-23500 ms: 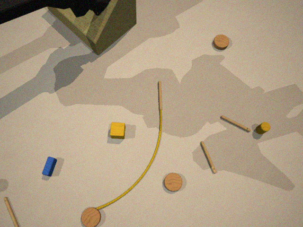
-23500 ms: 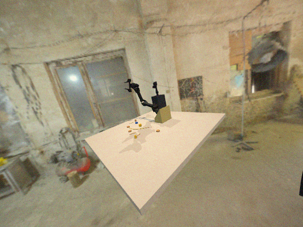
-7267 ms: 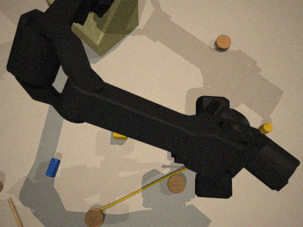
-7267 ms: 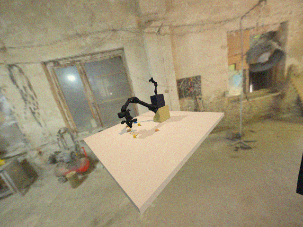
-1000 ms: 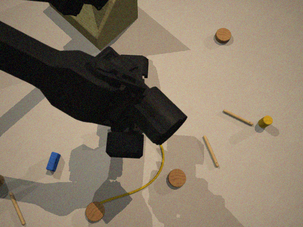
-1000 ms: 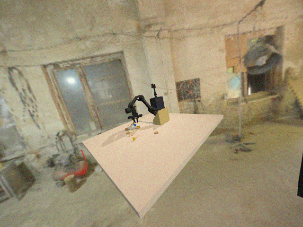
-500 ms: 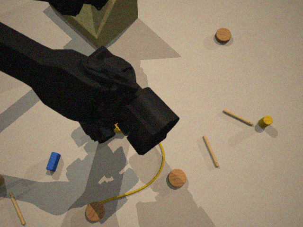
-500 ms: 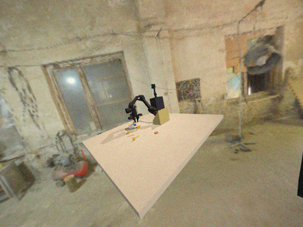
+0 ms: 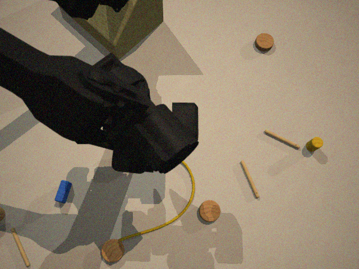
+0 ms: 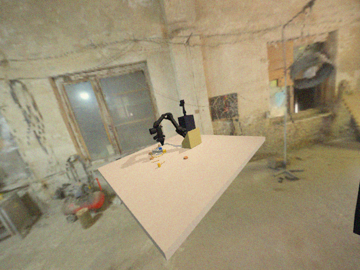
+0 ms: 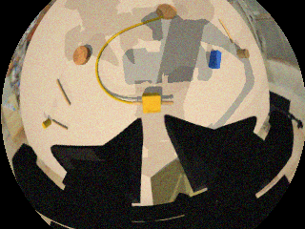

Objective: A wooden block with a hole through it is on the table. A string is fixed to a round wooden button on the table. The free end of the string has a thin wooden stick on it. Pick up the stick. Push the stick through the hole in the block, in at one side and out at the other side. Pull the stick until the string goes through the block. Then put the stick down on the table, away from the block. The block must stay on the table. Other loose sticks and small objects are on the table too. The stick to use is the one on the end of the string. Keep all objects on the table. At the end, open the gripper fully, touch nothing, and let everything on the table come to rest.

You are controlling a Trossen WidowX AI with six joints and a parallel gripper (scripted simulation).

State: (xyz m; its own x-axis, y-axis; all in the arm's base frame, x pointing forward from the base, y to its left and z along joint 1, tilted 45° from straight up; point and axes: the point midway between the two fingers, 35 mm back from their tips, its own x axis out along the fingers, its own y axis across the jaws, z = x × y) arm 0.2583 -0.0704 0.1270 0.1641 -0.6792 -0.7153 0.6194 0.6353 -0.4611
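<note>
The yellow block (image 11: 152,103) (image 10: 164,151) stands on the table; my arm hides it in the top view. The stick (image 11: 168,102) lies through its hole, a short piece showing at each side in the wrist view. The yellow string (image 9: 193,185) (image 11: 97,64) curves from the stick's left end in the wrist view to the round wooden button (image 9: 113,250) (image 11: 167,11). The string's end appears to be outside the block. My gripper (image 11: 152,120) (image 10: 162,144) is open, with a narrow gap and nothing between the fingertips. It is above the table near the block, apart from the stick.
An olive wedge-shaped box (image 9: 142,31) (image 10: 192,139) stands near the arm's base. A blue block (image 9: 63,191) (image 11: 214,59), loose sticks (image 9: 281,139) (image 9: 249,179) (image 9: 21,247), wooden discs (image 9: 209,210) (image 9: 264,42) and a yellow cylinder (image 9: 314,144) lie around.
</note>
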